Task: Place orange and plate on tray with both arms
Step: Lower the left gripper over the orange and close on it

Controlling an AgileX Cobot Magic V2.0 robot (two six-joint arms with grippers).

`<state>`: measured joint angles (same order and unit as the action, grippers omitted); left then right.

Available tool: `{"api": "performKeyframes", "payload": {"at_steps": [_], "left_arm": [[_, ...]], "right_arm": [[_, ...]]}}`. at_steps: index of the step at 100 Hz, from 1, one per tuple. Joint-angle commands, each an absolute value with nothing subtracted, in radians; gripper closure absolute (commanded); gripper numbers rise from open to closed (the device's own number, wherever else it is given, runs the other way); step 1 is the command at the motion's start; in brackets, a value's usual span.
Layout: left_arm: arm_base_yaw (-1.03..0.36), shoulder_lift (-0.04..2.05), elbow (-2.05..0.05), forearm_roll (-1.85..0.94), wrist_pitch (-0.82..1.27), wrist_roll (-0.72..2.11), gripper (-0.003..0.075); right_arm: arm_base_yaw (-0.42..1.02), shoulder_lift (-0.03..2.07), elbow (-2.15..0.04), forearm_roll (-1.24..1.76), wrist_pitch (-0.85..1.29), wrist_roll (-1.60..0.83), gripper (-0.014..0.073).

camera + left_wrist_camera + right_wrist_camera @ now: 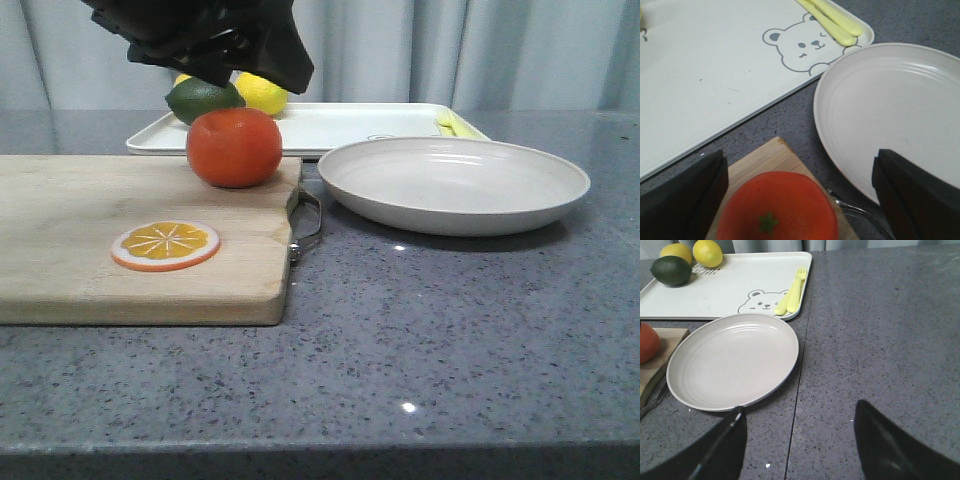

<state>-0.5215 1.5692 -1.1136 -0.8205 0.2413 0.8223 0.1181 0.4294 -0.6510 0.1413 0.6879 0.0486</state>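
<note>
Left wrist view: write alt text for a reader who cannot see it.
The open left claw hangs above the orange on a wooden cutting board. Beyond lie an empty plate and a bear-printed tray.

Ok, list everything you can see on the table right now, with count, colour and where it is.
orange: one, orange, on the cutting board's far right corner
orange slice: one, orange and white, on the board, nearer the camera
cutting board: one, pale wood, left on the table
plate: one, off-white, right of the board
tray: one, white, at the back
lime: one, green, on the tray
lemons: two, yellow, on the tray
cutlery: yellow, on the tray
left tool: black, open over the orange
right tool: black, open, near the plate
</note>
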Motion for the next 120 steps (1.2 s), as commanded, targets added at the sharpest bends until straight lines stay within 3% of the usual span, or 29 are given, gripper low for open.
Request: {"api": "performKeyframes", "payload": {"at_steps": [1, 87, 120], "left_arm": [[-0.51, 1.534, -1.151, -0.845, 0.197, 0.812, 0.0148], [-0.493, 1.535, -1.066, -0.845, 0.221, 0.812, 0.016], [-0.493, 1.535, -1.066, -0.845, 0.221, 0.812, 0.0365]], "right_arm": [[0.113, 0.443, -0.686, 0.144, 0.609, 0.041, 0.0117], [0.113, 0.443, -0.686, 0.144, 0.584, 0.041, 0.0117], [0.113, 0.443, -0.686, 0.144, 0.584, 0.041, 0.0117]]}}
